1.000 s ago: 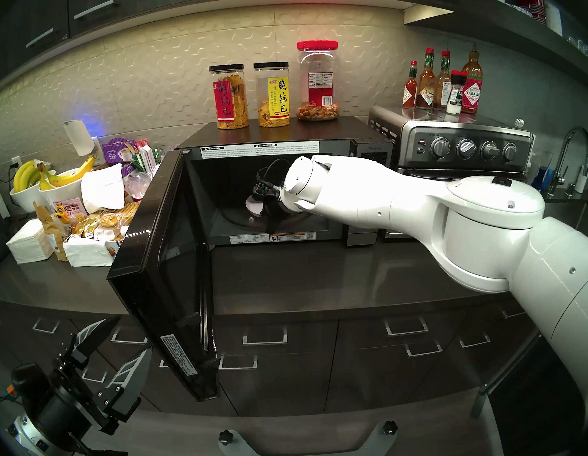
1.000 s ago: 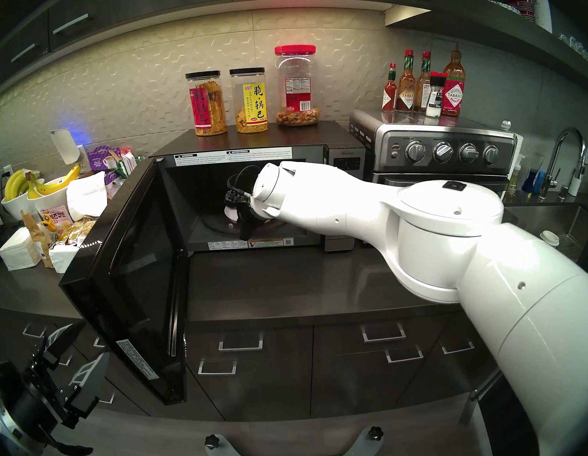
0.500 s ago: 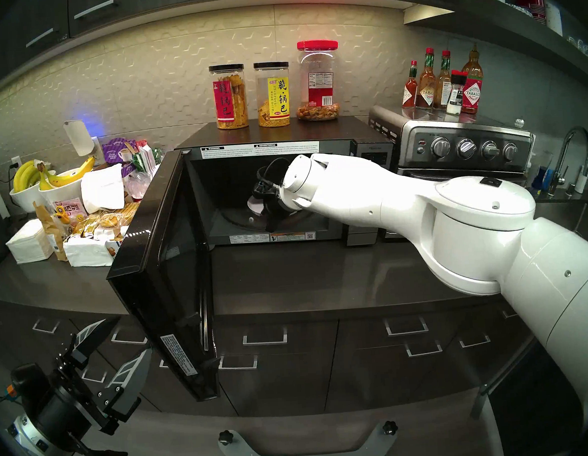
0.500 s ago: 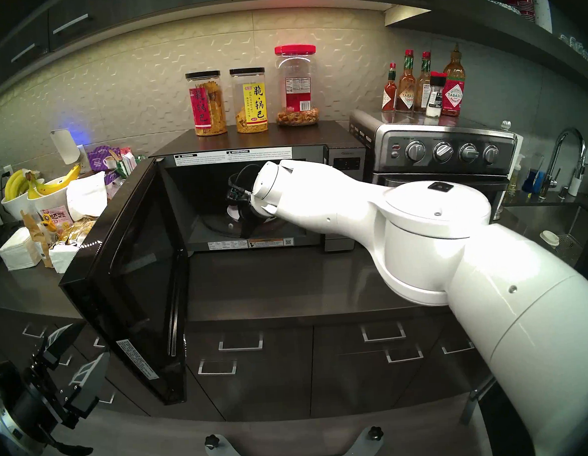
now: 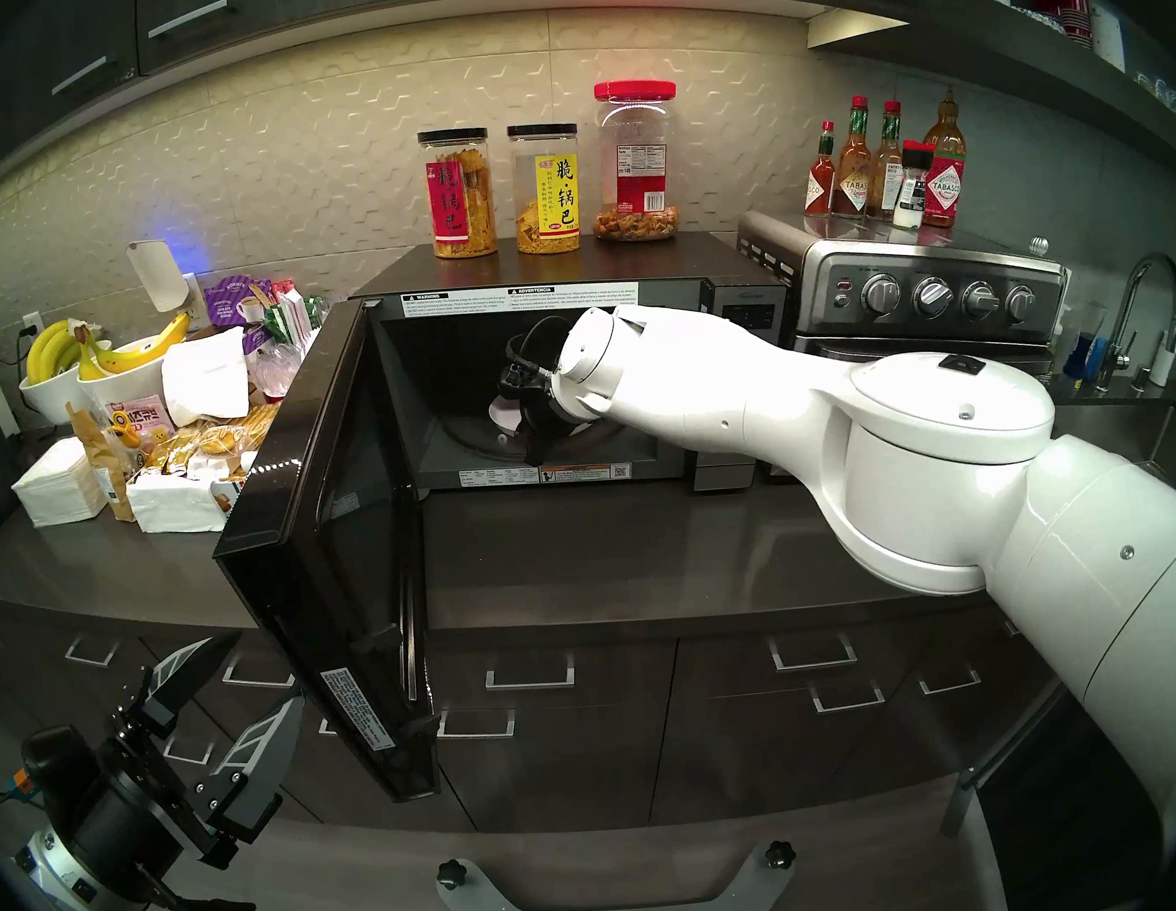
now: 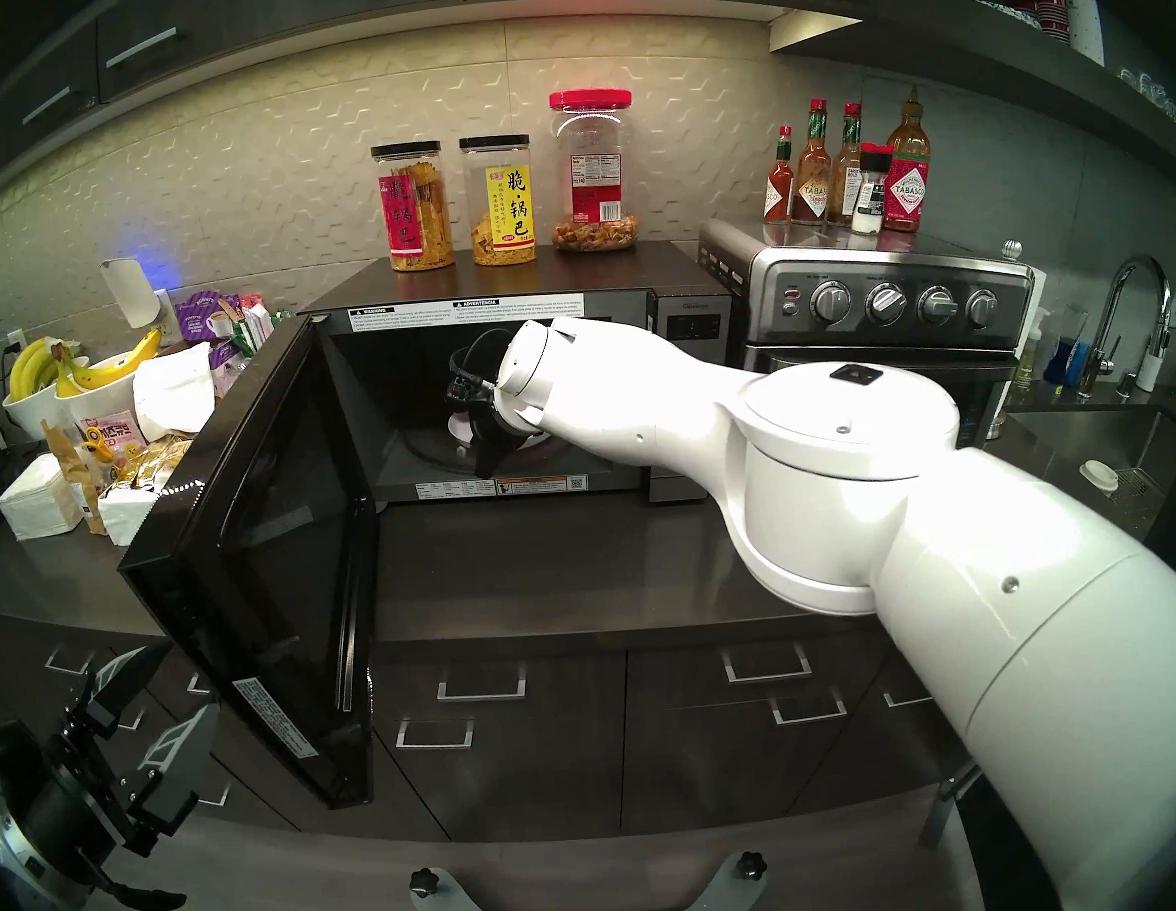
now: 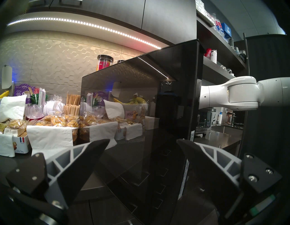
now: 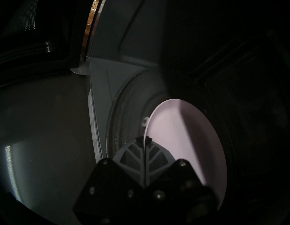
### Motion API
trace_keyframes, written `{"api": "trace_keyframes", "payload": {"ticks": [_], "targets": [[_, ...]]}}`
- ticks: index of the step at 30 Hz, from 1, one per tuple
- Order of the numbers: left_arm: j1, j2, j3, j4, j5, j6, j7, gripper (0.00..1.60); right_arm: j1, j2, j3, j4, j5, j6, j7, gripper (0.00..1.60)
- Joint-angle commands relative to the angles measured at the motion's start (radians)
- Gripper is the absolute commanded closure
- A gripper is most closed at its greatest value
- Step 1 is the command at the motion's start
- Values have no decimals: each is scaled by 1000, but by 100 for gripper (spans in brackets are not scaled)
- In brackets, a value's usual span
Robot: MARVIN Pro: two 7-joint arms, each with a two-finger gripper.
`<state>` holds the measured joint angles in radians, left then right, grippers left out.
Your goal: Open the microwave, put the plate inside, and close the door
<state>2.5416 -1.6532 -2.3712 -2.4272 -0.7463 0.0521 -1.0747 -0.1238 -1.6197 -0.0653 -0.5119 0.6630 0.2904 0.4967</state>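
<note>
The black microwave [image 5: 558, 266] stands on the counter with its door [image 5: 326, 532] swung wide open to the left. My right arm reaches into the cavity. My right gripper [image 8: 144, 139] is shut on the rim of the white, faintly pink plate [image 8: 185, 141], holding it tilted on edge over the glass turntable [image 8: 125, 117]. In the head views only a sliver of the plate [image 5: 502, 412] [image 6: 457, 427] shows past the wrist. My left gripper [image 5: 253, 676] [image 7: 143, 141] is open and empty, low and in front of the door's outer face [image 7: 133, 102].
Three snack jars [image 5: 546, 190] stand on top of the microwave. A steel toaster oven [image 5: 928, 295] with sauce bottles [image 5: 891, 166] is to its right, then a sink tap [image 5: 1144, 308]. Bowls of bananas [image 5: 99, 360] and snack packs [image 5: 189, 458] crowd the counter at left.
My right arm has moved a little to the left at the elbow, but its gripper and the plate have hardly moved. The left arm and the door have not moved.
</note>
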Motion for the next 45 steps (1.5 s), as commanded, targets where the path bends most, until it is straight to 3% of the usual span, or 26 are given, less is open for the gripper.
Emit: {"api": "trace_keyframes", "payload": {"ticks": [1, 5, 7, 17, 19, 23, 24, 25, 29, 36, 45], "targets": [[-3, 0, 2, -16, -3, 1, 1, 0, 25, -29, 8, 32, -2, -5, -6, 147], [-3, -1, 2, -16, -2, 1, 0, 0, 25, -35, 10, 44, -2, -6, -4, 117], [-3, -1, 1, -16, -2, 2, 0, 0, 24, -38, 12, 50, -3, -7, -3, 109], [-4, -2, 1, -16, -2, 2, -1, 0, 26, -45, 19, 71, -5, -10, 3, 100], [-5, -2, 1, -16, -1, 3, -1, 0, 27, -46, 20, 75, -6, -10, 5, 85], [-5, -3, 1, -16, -1, 3, -2, 0, 27, -48, 22, 79, -8, -9, 7, 80], [-5, -3, 1, -16, -1, 3, -2, 0, 27, -48, 22, 80, -8, -9, 8, 64], [-5, -3, 1, -16, -1, 3, -2, 0, 26, -49, 23, 82, -8, -9, 9, 59], [-6, -3, 1, -16, -1, 3, -2, 0, 26, -50, 26, 87, -9, -9, 13, 65], [-6, -4, 0, -16, 0, 4, -3, 0, 29, -49, 32, 91, -11, -10, 19, 58], [-7, -5, 0, -16, 1, 5, -4, 0, 46, -39, 46, 85, -11, -7, 33, 76]]}}
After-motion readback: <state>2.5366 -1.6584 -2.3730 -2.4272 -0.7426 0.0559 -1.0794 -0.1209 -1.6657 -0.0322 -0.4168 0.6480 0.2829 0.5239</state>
